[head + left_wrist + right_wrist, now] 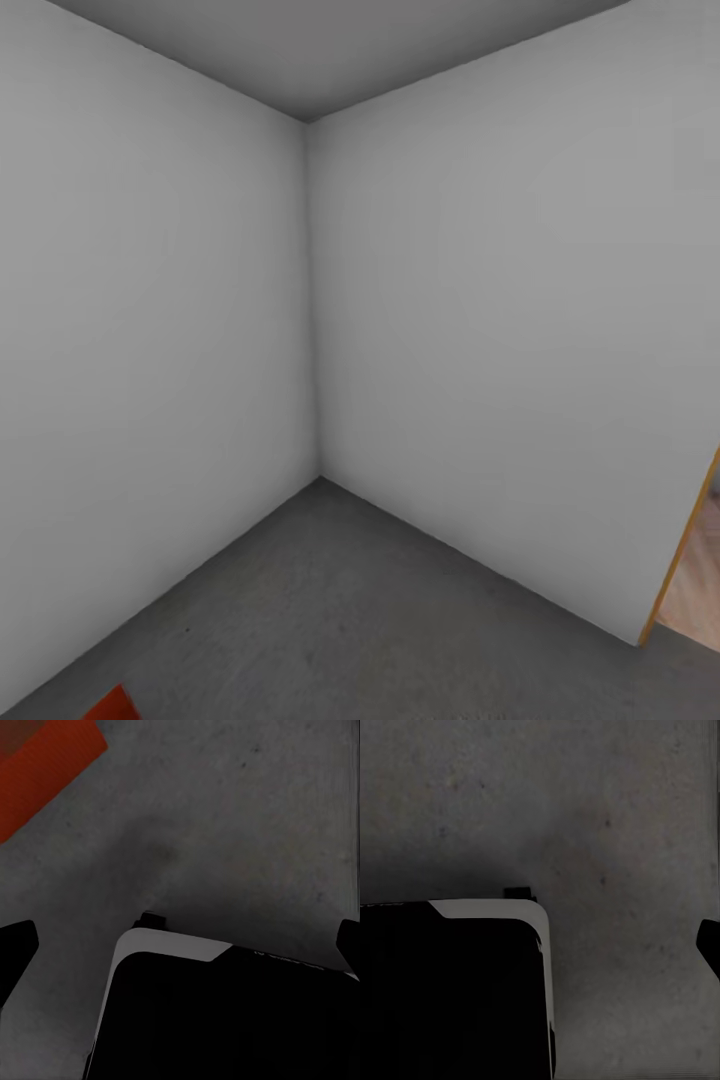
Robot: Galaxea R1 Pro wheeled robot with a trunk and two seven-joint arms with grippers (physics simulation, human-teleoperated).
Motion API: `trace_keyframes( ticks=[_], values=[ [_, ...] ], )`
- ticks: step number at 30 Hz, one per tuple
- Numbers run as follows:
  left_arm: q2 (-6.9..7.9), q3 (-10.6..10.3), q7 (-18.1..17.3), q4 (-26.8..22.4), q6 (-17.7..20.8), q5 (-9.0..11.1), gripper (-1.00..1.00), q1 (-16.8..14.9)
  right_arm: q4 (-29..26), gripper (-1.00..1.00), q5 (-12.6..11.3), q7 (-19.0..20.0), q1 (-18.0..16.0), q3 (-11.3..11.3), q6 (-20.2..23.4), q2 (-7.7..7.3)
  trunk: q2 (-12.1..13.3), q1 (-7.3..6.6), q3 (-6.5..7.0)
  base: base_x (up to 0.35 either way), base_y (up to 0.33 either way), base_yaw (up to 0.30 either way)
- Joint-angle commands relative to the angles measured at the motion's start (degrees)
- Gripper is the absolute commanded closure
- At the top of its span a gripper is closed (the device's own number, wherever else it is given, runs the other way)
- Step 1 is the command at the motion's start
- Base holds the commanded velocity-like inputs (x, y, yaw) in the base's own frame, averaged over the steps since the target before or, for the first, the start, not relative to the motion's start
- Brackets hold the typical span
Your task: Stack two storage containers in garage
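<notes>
One storage container [41, 772] corner on concrete floor [340, 620]; contents hidden; left end effector [180, 945] open, right unclear

The robot's base [225, 1020] is a black block with a rounded corner, edged by a pale grey-white rim, and a small black tab juts from its top edge. The black fingertips [16, 945] of the left gripper are blunt and matte. In the right wrist view the same black, pale-rimmed body [450, 990] shows, with one dark fingertip [709, 945].
</notes>
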Motion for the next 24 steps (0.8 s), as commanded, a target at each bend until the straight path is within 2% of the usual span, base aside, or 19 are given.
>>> trace_keyframes(
  ticks=[1,24],
  values=[
    [-0.01,-0.49,0.20,0.02,-0.17,0.44,-1.00,-0.03,0.18,-1.00,-0.37,-0.04,-0.07,0.17,-0.33,0.01,-0.04,0.02,-0.02,0.000,0.000,-0.294],
    [-0.01,-0.49,0.28,0.02,-0.17,0.54,-1.00,0.00,0.18,-1.00,-0.37,-0.04,-0.07,0.18,-0.33,0.05,-0.04,0.02,-0.02,0.000,0.000,-0.294]
  ],
)
